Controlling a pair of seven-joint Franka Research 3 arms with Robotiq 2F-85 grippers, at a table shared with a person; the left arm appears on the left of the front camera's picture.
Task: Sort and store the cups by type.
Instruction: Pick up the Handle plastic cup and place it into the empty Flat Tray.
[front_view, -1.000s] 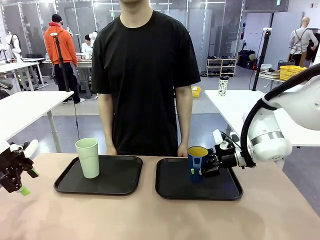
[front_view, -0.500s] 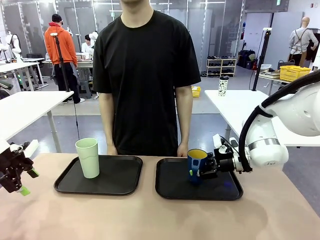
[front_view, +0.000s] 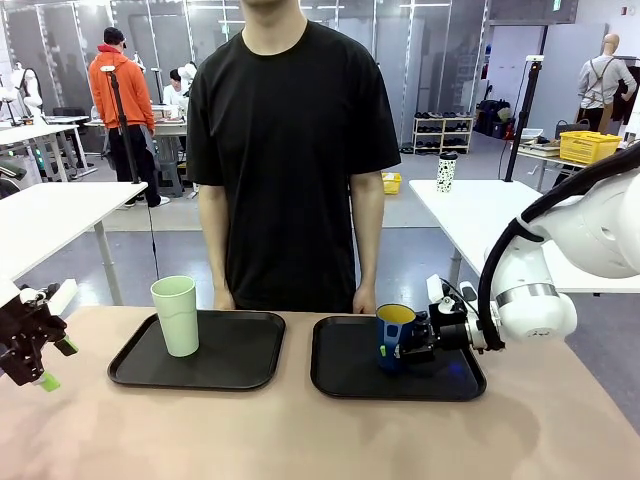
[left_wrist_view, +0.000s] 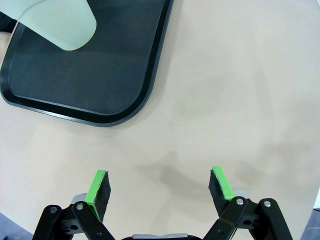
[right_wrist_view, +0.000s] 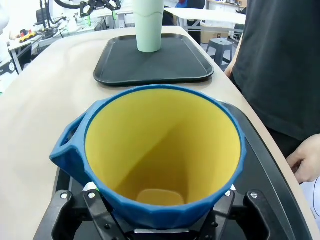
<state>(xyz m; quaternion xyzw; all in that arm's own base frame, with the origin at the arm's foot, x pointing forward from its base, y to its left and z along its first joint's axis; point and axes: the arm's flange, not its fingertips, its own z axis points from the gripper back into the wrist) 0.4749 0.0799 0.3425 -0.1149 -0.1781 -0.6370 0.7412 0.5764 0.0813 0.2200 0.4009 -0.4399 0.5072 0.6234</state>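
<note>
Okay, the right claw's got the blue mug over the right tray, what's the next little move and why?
Probably open the right claw and release. The blue mug looks upright and low on the right tray, apparently resting there, while the green tumbler already stands on the left tray, so the types are separated.

The beige table (front_view: 300, 440) carries 2 black trays side by side, slightly apart, the left tray (front_view: 235, 362) bearing a pale green tumbler (front_view: 176, 315) and the right tray (front_view: 345, 370) a blue mug with a yellow inside (front_view: 393, 334).
</note>
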